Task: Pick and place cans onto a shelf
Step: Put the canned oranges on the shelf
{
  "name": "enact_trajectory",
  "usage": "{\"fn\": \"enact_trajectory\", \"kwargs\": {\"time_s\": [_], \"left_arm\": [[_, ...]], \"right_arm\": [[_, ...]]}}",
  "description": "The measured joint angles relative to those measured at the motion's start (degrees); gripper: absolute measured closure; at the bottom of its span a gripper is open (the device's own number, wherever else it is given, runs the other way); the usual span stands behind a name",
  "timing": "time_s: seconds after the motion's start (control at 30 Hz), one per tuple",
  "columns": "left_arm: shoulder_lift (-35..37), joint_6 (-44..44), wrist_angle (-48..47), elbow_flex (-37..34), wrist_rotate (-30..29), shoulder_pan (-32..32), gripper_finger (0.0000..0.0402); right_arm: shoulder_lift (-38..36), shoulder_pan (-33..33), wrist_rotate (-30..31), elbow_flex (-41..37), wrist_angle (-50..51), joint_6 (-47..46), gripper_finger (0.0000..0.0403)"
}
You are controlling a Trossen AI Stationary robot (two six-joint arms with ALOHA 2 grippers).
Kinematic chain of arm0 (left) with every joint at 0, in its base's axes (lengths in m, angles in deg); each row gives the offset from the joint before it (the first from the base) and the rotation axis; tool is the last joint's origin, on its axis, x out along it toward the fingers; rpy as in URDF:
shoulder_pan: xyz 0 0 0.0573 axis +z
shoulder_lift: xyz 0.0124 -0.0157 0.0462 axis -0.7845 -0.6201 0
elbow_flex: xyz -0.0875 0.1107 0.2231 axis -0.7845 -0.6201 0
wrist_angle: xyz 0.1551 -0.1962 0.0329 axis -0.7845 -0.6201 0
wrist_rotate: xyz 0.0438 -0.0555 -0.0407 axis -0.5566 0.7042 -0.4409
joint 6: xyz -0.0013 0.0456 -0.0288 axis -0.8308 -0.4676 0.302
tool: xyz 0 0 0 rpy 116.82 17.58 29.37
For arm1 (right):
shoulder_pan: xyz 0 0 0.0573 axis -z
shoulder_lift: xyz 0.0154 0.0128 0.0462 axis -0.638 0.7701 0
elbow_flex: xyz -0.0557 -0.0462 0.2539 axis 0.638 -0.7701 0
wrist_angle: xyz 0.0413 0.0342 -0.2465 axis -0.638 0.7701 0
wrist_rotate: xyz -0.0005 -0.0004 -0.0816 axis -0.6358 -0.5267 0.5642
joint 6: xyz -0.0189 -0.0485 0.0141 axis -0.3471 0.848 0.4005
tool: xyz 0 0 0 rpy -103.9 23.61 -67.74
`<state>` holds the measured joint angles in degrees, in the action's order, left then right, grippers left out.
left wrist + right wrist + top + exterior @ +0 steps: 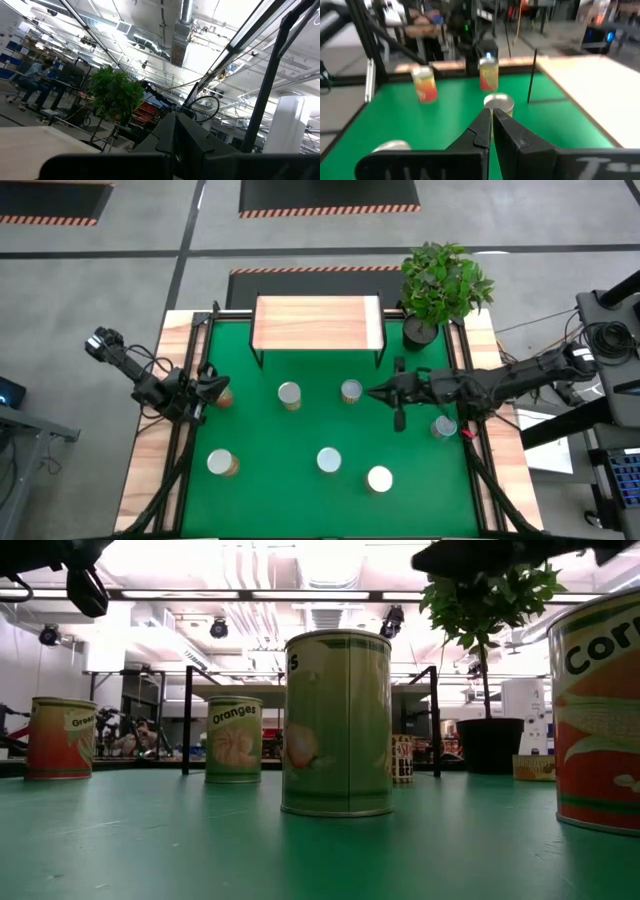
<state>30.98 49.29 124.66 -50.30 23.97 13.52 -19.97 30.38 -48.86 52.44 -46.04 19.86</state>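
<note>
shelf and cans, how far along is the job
Done: nothing; the shelf top is bare. In hand: nothing; the right hand is shut and empty over the mat beside a can, the left hand shut at the left edge. Left: all seven cans on the green mat.

The worktop is covered in smooth, matt green material, with pale wood-grain borders along its sides. The cans have shiny silver metal tops; in the low view their sides carry glossy printed labels that catch the ceiling lights. The shelf has a light, satin wood-grain top on thin matt black metal legs. The plant pot looks matt black. Both arms are dark, matt, hard-surfaced.
</note>
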Motion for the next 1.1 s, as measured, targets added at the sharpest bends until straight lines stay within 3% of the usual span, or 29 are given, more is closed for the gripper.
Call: {"fn": "enact_trajectory", "kwargs": {"time_s": [0.2, 0.63, 1.1], "left_arm": [[0.0, -0.3, 0.0, 0.0, -0.1, 0.0, 0.0402], [0.6, -0.2, 0.0, 0.0, -0.2, 0.0, 0.0402], [0.6, -0.2, 0.0, 0.0, -0.2, 0.0, 0.0402]], "right_arm": [[10.2, 0.0, 3.4, 10.0, 5.6, -0.4, 0.0394], [30.1, 0.2, 3.4, 26.5, 7.5, 4.5, 0.0394], [47.9, 4.1, 4.4, 46.2, 20.0, 3.8, 0.0394]]}}
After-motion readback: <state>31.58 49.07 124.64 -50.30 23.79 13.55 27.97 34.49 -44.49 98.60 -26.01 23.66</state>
